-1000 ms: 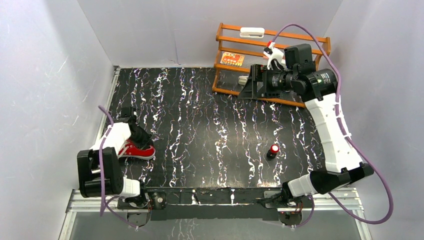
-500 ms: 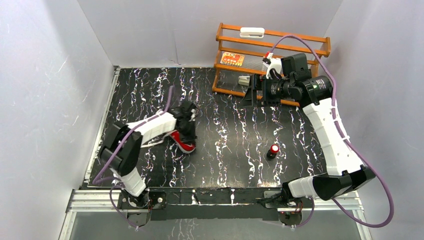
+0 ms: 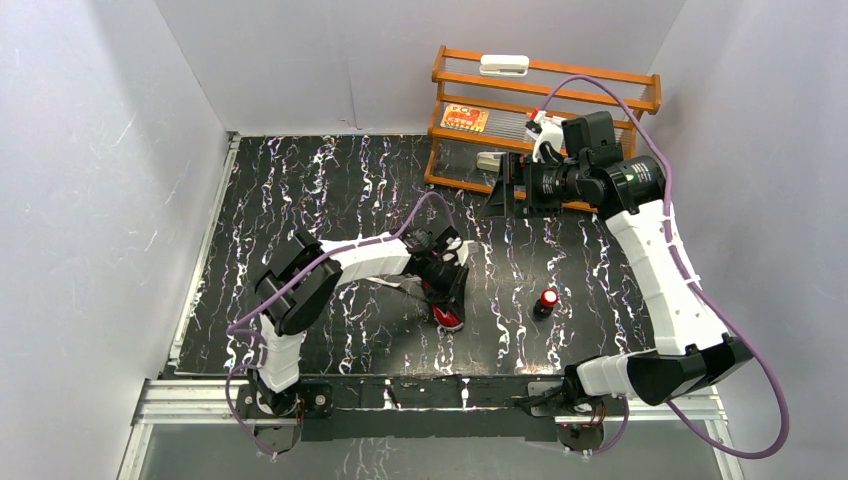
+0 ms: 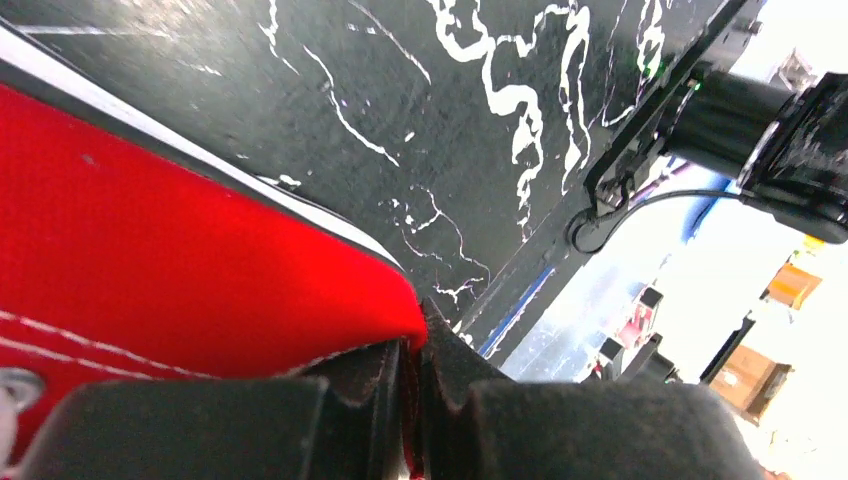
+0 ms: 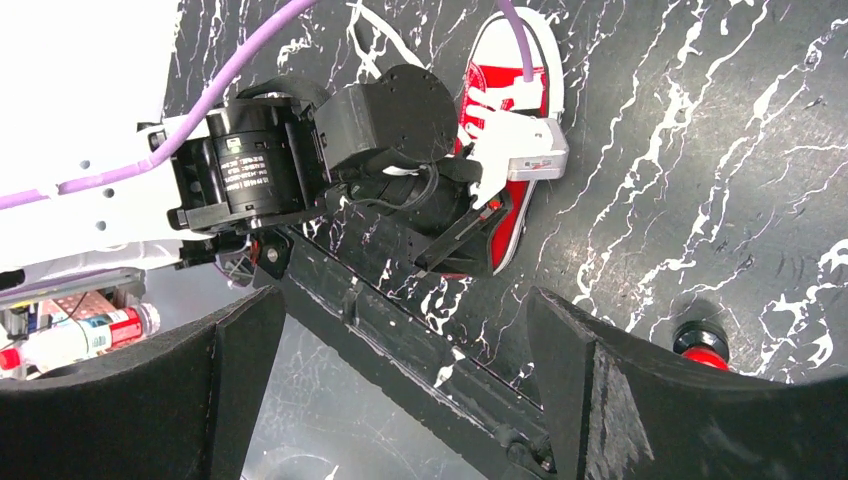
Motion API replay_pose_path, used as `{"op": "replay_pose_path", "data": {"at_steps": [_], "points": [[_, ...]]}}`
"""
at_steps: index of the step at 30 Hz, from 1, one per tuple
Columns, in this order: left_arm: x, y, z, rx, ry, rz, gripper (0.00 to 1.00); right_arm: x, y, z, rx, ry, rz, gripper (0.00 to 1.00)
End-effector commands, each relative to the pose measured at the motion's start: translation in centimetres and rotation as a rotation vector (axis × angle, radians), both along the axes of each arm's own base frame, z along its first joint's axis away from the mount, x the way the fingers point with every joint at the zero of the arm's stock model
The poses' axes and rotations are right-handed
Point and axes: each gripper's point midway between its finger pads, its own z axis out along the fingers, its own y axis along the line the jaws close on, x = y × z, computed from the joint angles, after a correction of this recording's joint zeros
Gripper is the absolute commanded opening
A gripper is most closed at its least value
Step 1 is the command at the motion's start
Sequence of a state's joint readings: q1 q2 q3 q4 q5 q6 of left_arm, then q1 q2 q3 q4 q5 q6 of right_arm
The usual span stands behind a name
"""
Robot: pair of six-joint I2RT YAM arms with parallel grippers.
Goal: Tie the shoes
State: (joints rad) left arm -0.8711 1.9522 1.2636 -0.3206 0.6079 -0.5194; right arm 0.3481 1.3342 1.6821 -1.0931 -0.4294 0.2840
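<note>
The red canvas shoe (image 3: 449,318), with its white sole, lies near the middle of the black marbled table, close to the front. Most of it is hidden under my left gripper (image 3: 447,290). In the left wrist view the jaws of that gripper (image 4: 412,345) are shut on a thin edge of the shoe's red canvas (image 4: 150,260). From the right wrist view the shoe (image 5: 495,95) shows its white toe cap pointing away from the left gripper (image 5: 465,235). I cannot make out the laces clearly. My right gripper (image 5: 400,340) hangs open and empty, high at the back right (image 3: 500,190).
A small red-and-black cylinder (image 3: 547,300) stands on the table to the right of the shoe. An orange wooden rack (image 3: 545,110) sits at the back right, just behind the right gripper. The table's front rail (image 3: 430,395) runs close to the shoe.
The left arm has swept the shoe, still gripped, from the table's left edge to the middle front. The right arm has barely shifted.
</note>
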Motion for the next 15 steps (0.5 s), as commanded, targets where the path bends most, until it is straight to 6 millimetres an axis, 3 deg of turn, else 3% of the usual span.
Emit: {"op": "replay_pose_path", "data": {"at_steps": [1, 4, 5, 9, 15], "points": [[-3.8, 0.7, 1.8, -0.064, 0.077, -0.104, 0.00, -0.1, 0.2, 0.6, 0.018, -0.038, 0.013, 0.99], [-3.6, 1.9, 1.9, -0.018, 0.031, -0.076, 0.21, -0.1, 0.1, 0.2, 0.009, -0.027, 0.009, 0.99], [-3.3, 2.2, 2.5, -0.014, 0.001, -0.062, 0.36, -0.1, 0.0, -0.1, 0.002, -0.021, 0.007, 0.99], [-2.1, 2.6, 5.9, -0.041, -0.127, -0.017, 0.67, -0.1, -1.1, -1.3, -0.062, -0.005, -0.027, 0.98], [-0.5, 6.3, 10.8, -0.077, -0.257, 0.097, 0.91, -0.5, -2.4, -3.4, -0.151, 0.011, -0.021, 0.99]]}}
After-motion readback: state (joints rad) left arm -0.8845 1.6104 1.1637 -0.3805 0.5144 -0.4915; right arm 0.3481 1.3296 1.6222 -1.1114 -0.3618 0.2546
